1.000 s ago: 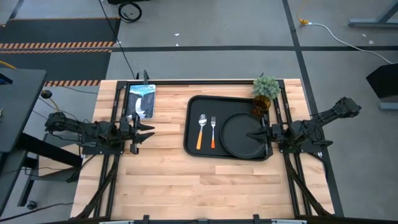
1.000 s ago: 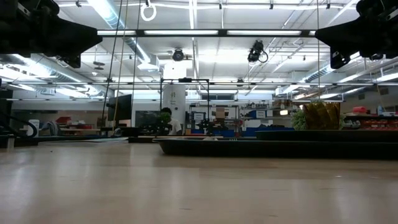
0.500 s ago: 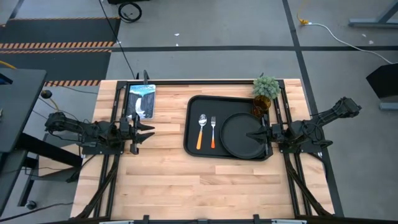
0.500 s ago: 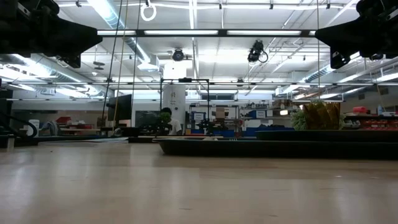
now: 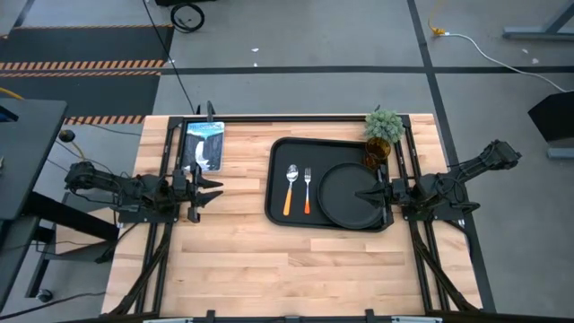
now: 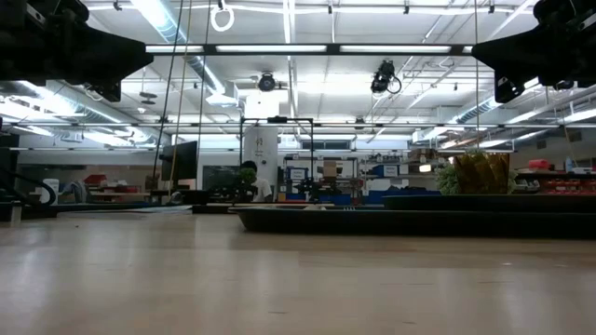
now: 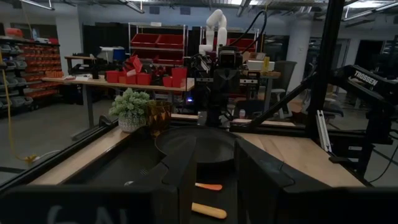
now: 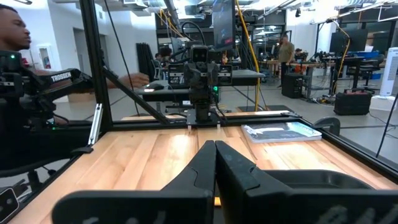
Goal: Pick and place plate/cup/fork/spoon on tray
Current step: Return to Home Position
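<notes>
The black tray [image 5: 278, 211] lies right of the table's middle. The round black plate [image 5: 345, 202] lies in its right half. The spoon [image 5: 291, 188] and the fork [image 5: 307, 190] lie side by side in its left half, handles toward the near edge. The amber cup [image 5: 375, 154] stands at the tray's far right corner. My right gripper [image 5: 363, 194] is shut and hovers over the plate's right part; its fingers [image 8: 205, 163] are closed together. My left gripper [image 5: 215, 190] is open and empty, left of the tray, above the bare wood; its fingers [image 7: 180, 171] stand apart.
A green potted plant [image 5: 384, 126] stands just beyond the tray's far right corner. A booklet [image 5: 204, 144] lies at the far left. Black frame rails run along the table's left, right and far sides. Bare wood lies between the tray and the near edge.
</notes>
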